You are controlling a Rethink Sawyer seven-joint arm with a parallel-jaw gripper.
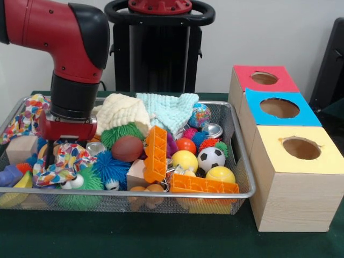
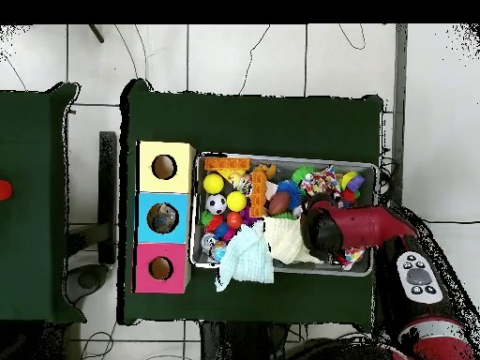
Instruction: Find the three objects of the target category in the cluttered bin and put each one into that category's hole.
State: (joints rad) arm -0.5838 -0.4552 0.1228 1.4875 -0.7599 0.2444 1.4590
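Now the gripper (image 1: 54, 156) dips into the cluttered bin (image 1: 244, 177) at its end farthest from the hole (image 1: 279, 108), apparently rummaging, though whether it's parted or closed is hidden.

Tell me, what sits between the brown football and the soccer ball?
In the front view, an upright orange brick, then a small red ball and a yellow ball beside the soccer ball.

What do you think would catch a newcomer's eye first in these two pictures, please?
First, the red and black arm, which reaches down into the left end of the wire mesh bin in the front view, over a heap of bright toys. Next come the three wooden boxes beside the bin, topped red, blue and yellow, each with a round hole.
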